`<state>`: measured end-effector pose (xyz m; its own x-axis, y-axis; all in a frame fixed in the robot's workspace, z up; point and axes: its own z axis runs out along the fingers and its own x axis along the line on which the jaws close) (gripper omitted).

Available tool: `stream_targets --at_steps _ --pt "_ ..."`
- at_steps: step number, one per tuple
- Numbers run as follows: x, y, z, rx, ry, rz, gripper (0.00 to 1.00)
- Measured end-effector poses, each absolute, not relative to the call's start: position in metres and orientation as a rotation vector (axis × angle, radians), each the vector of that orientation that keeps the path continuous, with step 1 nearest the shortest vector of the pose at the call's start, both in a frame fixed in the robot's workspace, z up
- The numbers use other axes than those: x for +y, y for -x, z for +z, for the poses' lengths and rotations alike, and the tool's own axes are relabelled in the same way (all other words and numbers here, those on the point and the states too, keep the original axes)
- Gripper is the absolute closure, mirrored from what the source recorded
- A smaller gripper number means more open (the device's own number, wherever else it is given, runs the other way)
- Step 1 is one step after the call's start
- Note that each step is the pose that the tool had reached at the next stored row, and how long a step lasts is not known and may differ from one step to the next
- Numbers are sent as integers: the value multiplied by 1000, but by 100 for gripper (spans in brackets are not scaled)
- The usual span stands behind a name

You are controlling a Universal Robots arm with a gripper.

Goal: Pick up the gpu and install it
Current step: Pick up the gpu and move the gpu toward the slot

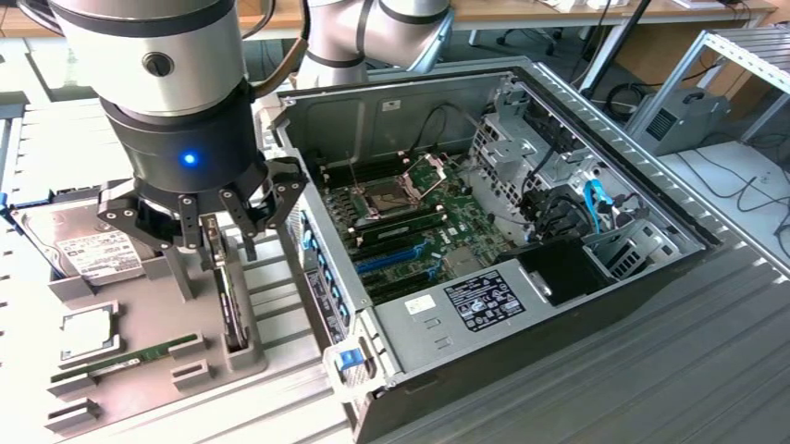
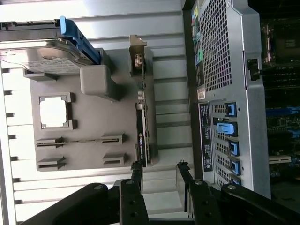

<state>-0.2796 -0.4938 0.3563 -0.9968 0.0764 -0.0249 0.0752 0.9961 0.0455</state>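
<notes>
Gpu (image 1: 229,305) (image 2: 142,136) stands on its long edge in a slot of the grey holder (image 1: 148,287) (image 2: 93,117), on the slatted surface (image 1: 691,370) just beside the open computer case (image 1: 494,305). Directly over its upper end hangs the tool (image 1: 228,245) (image 2: 158,166), fingers spread apart and gripping nothing. A hard drive (image 1: 92,252) sits in the same holder.

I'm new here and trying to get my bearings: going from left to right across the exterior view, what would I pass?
hard drive → gpu, standing on edge in its grey holder → motherboard inside the open case → blue cable
</notes>
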Motion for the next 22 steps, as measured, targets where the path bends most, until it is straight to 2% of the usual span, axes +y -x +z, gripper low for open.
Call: stream_targets --at_steps 22 --pt "-492 288 349 3112 -118 70 58"
